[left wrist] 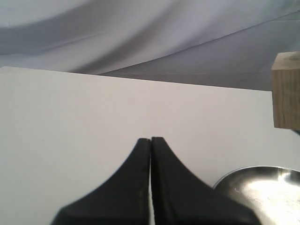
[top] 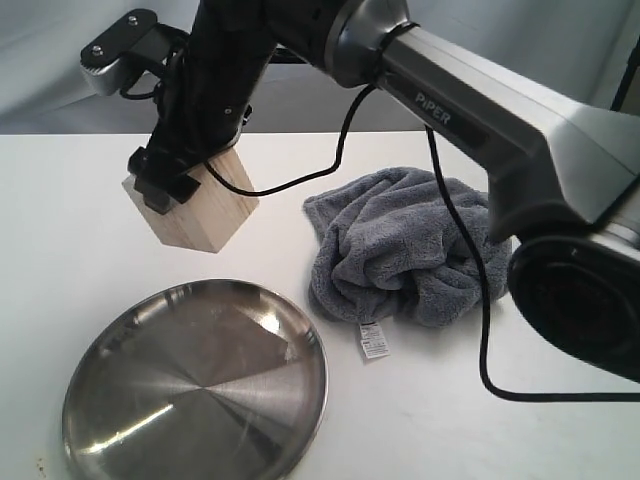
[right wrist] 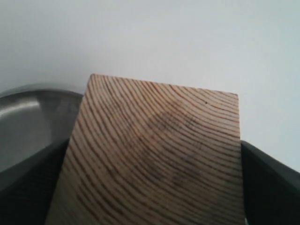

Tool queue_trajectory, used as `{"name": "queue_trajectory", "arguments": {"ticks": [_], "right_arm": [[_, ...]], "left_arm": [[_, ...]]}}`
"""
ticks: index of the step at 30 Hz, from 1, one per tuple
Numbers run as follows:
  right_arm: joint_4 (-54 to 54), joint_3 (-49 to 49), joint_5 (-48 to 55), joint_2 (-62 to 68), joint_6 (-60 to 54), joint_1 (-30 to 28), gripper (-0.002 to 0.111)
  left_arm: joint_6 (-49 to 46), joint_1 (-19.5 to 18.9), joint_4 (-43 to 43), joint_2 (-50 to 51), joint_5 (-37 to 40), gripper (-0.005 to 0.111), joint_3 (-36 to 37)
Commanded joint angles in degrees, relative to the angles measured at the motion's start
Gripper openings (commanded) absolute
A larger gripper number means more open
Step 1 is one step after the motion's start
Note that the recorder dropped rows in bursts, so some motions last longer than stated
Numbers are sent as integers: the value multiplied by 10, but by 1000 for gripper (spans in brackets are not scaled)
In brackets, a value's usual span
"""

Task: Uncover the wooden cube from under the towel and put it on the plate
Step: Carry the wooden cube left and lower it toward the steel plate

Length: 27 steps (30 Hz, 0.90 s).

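The pale wooden cube (top: 205, 215) hangs tilted a little above the table, just beyond the far rim of the steel plate (top: 195, 390). My right gripper (top: 178, 192) has reached across to the left side and is shut on the cube. In the right wrist view the grained cube (right wrist: 154, 154) fills the space between the black fingers (right wrist: 274, 183), with the plate (right wrist: 28, 117) beside and below it. The dark grey towel (top: 400, 250) lies crumpled on the right, off the cube. My left gripper (left wrist: 151, 140) is shut and empty over bare table, with the cube (left wrist: 287, 89) and plate (left wrist: 267, 187) off to its side.
The towel's white care tag (top: 372, 340) lies on the table between towel and plate. A black cable (top: 485, 330) loops from the right arm over the towel down to the table. A grey backdrop cloth (left wrist: 140, 33) hangs behind the white table.
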<state>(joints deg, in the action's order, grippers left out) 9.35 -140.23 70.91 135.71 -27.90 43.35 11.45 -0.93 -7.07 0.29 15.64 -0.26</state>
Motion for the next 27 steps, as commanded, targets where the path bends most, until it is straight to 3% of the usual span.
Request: {"name": "queue_trajectory", "arguments": {"ticks": [1, 27], "right_arm": [[17, 57, -9, -34, -8, -1, 0], [119, 239, -9, -61, -38, 2, 0]], "left_arm": [[3, -1, 5, -3, -4, 2, 3], [3, -1, 5, -3, -4, 2, 3]]}}
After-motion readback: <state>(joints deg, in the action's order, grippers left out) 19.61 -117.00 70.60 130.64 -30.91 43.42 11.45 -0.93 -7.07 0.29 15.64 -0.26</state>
